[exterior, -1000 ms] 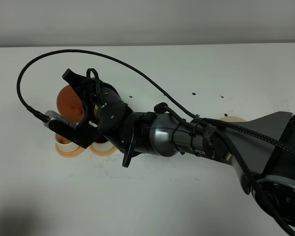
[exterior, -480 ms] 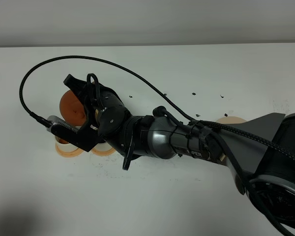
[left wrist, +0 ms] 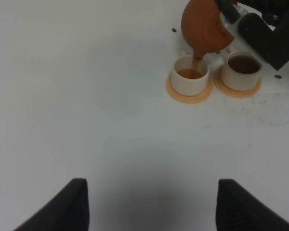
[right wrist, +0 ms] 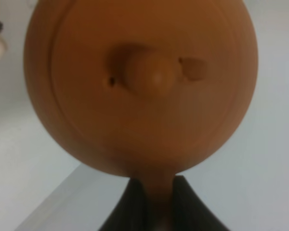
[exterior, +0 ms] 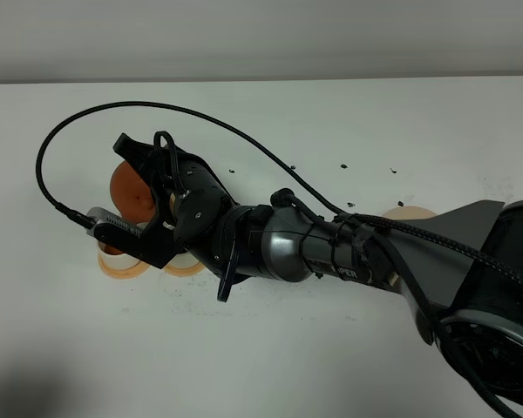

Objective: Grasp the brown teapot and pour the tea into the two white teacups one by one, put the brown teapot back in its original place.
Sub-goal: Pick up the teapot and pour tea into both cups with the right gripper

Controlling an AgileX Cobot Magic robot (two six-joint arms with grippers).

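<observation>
Tilting steeply, the brown teapot (left wrist: 205,29) hangs over the outer one of the two white teacups (left wrist: 190,80), its spout aimed down into that cup, where amber tea shows inside. The other cup (left wrist: 242,71) stands just beside it and already holds darker tea. Each cup sits on its own small orange saucer (left wrist: 190,97), the two saucers side by side on the white worktop (left wrist: 86,96).

The right hand (right wrist: 153,202) is pinched tight on the teapot's loop handle; in the right wrist view the lid and its knob fill the picture, with the dark fingers (right wrist: 127,207) pressed against the handle on both sides. In the high view the right arm (exterior: 314,248) reaches across to the left part of the worktop and hides most of the cups.

A pale beige saucer (exterior: 408,212) lies well apart from the cups, partly behind the arm.

The left hand (left wrist: 151,204) is spread wide, holding nothing, above bare worktop.
</observation>
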